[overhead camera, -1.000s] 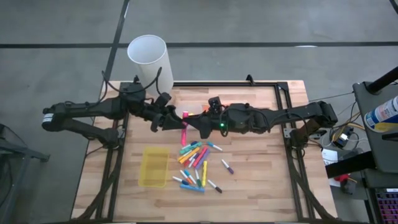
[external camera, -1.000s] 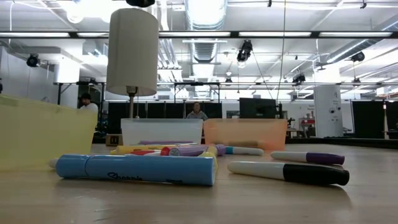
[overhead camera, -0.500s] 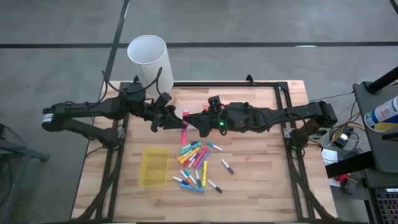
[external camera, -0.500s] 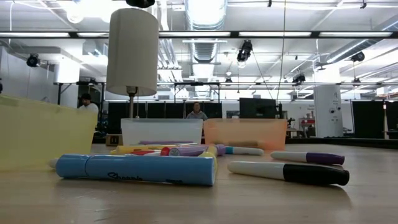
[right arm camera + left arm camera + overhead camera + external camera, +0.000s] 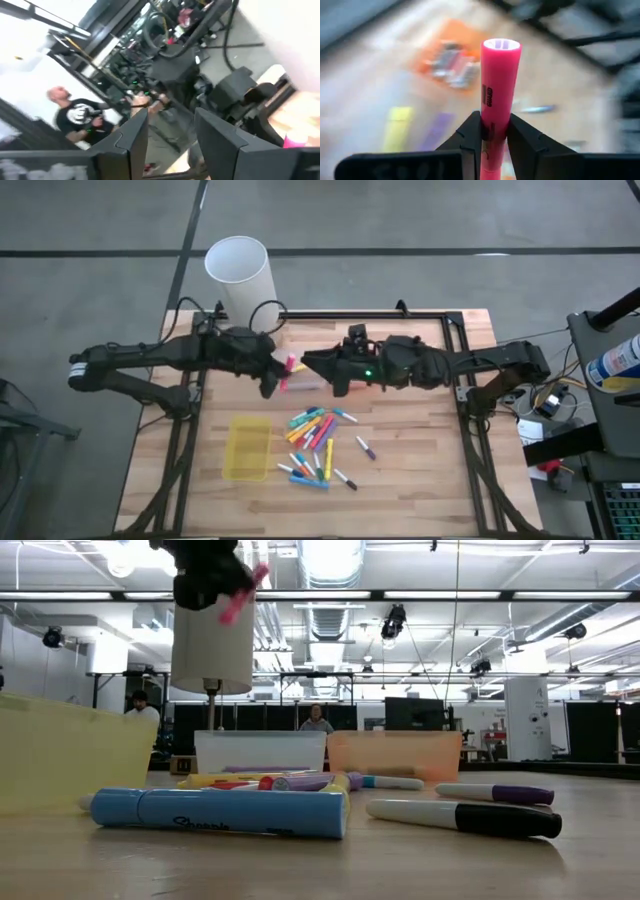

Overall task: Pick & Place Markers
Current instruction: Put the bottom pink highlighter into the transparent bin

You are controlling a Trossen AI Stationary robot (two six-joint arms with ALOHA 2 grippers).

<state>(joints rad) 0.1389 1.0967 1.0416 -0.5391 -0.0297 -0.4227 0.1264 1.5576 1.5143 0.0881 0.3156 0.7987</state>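
Note:
My left gripper (image 5: 277, 372) is shut on a pink marker (image 5: 289, 369), high over the table's far middle; it also shows at the top of the low view, gripper (image 5: 205, 575) and marker (image 5: 241, 594). My right gripper (image 5: 307, 360) hovers just to the right of the marker; its fingers (image 5: 135, 135) stand open with nothing between them. Several markers (image 5: 315, 442) in mixed colours lie flat in a loose pile on the table's near middle. A blue marker (image 5: 215, 812) is nearest the low camera. My left gripper pinches the pink marker's barrel (image 5: 494, 131) near its middle between its two fingers (image 5: 472, 137). The rest of the marker sticks out on both sides of the fingertips, its hollow end (image 5: 501, 45) nearest the wrist camera. It is lifted well clear of the table and tilted.
A tall white cup (image 5: 240, 273) stands at the table's far left corner. A yellow tray (image 5: 247, 448) lies left of the pile; a clear tray (image 5: 260, 751) and an orange tray (image 5: 393, 753) stand behind it. A person (image 5: 75, 117) is in the room beyond.
The pink marker, earlier between the two grippers and lying toward the near edge, now sits tilted in my left gripper alone. My left gripper has tipped and sunk into the low view with it. My right gripper has drawn back a little toward the table's right.

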